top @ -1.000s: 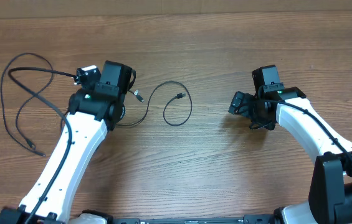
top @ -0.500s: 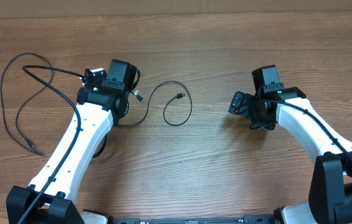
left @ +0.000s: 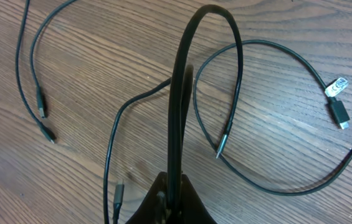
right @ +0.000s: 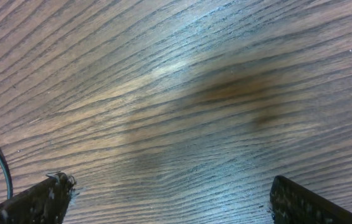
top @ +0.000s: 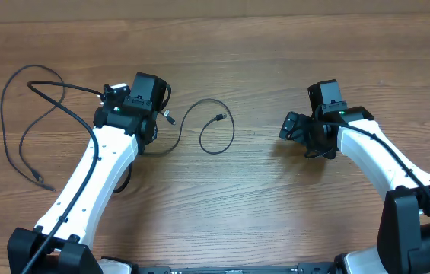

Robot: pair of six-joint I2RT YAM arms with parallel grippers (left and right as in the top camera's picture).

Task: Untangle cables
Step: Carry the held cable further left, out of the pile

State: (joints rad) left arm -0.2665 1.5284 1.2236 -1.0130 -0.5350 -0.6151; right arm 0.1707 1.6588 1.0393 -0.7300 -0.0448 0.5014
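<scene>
Comparing with a second ago, I see my left arm has swung. Its forearm now lies further right, its wrist sits a little higher up the table (top: 275,61), and the long strand (top: 4,114) at the far left has stayed as it was. Over the last half second nothing has shifted, and the right arm has not budged at all.

My left gripper (left: 169,200) is pinched tight on one black cable (left: 177,106). It rises between the fingers as a smooth round cord, blurred by closeness, then arches over and drops back to the wood. The other cables lie on the left half of the table in loose, thin, matte curves. One ends in a small rectangular plug with a white tag (left: 337,86). A flat open loop (top: 233,131) lies between the arms, well apart from the right one.

My right gripper (right: 172,200) stands wide open with nothing between its dark, rough-edged fingertips, over bare brown wood grain with a dull sheen.
</scene>
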